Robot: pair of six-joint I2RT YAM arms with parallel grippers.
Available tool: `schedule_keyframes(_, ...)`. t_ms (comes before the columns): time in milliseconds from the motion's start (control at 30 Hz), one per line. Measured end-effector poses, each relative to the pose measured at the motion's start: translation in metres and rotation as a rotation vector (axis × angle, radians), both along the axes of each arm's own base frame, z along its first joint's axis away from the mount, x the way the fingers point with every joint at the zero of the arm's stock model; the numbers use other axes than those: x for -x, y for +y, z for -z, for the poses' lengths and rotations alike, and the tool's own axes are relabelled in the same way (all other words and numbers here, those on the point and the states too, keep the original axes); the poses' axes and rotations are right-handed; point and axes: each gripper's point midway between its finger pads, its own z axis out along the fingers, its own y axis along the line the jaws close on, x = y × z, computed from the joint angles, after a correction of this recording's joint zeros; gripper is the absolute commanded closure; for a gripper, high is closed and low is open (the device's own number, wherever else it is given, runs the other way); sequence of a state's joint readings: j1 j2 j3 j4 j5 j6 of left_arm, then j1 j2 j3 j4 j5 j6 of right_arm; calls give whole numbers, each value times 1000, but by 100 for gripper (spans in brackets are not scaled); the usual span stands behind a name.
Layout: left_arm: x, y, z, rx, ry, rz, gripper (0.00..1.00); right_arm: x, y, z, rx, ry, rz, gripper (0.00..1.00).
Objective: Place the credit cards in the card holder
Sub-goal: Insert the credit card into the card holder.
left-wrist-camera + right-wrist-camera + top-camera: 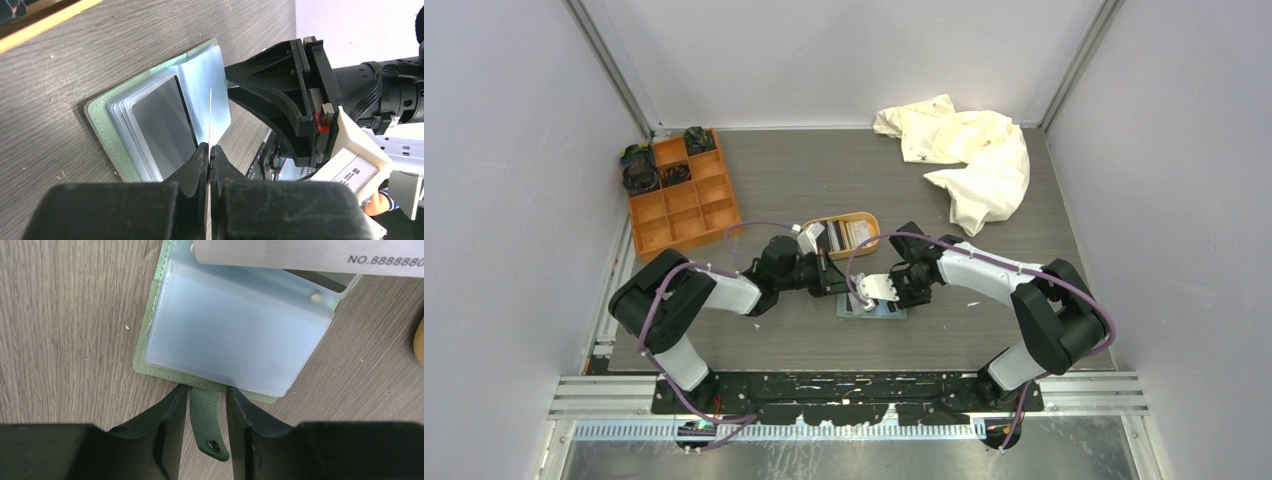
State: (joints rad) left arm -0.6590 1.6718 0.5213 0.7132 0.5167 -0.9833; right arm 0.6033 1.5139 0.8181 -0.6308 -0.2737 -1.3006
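Note:
The sage-green card holder (150, 347) lies open on the table, its clear sleeves (235, 335) facing up. A grey card (162, 130) sits in one sleeve. My left gripper (210, 147) is shut on a thin grey-white credit card (210, 117), seen edge-on and standing over the sleeves. In the right wrist view, that card (300, 255) crosses the holder's middle. My right gripper (207, 390) is partly open, its fingertips (175, 400) at the holder's near edge, with the dark green snap tab (207, 422) lying loose between them. From above, both grippers (844, 287) (876, 300) meet over the holder (886, 313).
An oval tan tray (869, 222) with more cards stands just behind the grippers. An orange compartment box (682, 195) sits at the back left. A crumpled white cloth (969, 160) lies at the back right. Walls close in the table's sides.

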Motion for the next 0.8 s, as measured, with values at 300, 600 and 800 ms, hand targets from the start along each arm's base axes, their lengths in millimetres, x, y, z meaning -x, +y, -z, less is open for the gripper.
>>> schedule_keyframes(300,-10,-8,-2,2,-2,0,100,0,0,0,0,0,2,60)
schedule_keyframes(600,-7,-5,14,-38,28,6,100,0,0,0,0,1,2,60)
schedule_keyframes(800,-6,-4,16,-49,34,8,100,0,0,0,0,1,4,60)
